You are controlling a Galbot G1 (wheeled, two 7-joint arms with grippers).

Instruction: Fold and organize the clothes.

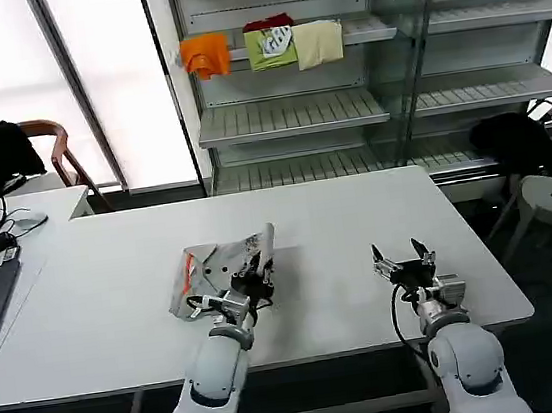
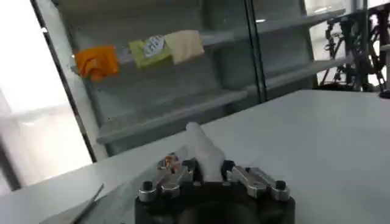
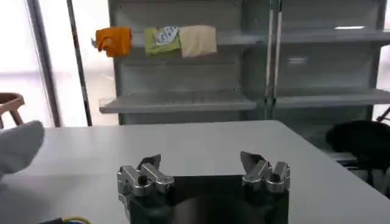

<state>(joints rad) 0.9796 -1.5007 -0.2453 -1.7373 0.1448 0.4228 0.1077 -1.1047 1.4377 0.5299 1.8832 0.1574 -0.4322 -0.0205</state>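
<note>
**Left tool lifts the grey shirt's edge; fold only partly made**

The light grey soft cotton shirt (image 1: pixel 221 270) lies folded on the white tabletop (image 1: pixel 118 316), a little toward the robot's left of centre and close to the near edge. A strip of its orange-red inner collar shows on its left side, and a small multicoloured print shows on its upper face. It is a mostly flat, folded packet, with one edge raised and rolled upward at its far right corner.

The left tool (image 1: pixel 254 275) sits at the shirt's right side, and in the left wrist view a roll of pale cloth (image 2: pixel 204 152) stands up between its closed fingers, so it is gripping the shirt. The right tool (image 1: pixel 404 261) hovers over bare tabletop, well apart from the shirt, on the robot's right; its fingers stand wide apart with nothing between them, as the right wrist view (image 3: pixel 204 176) shows plainly.

Judged from how things lie, the task is at an early or middle stage: the shirt is folded into a roughly squared packet, but its right end is lifted, and no neat folded stack is on the tabletop. What seems left is to carry the gripped edge across, flatten the result and set it in order. Coloured folded cloths (image 1: pixel 266 46) rest on a far metal shelf.
</note>
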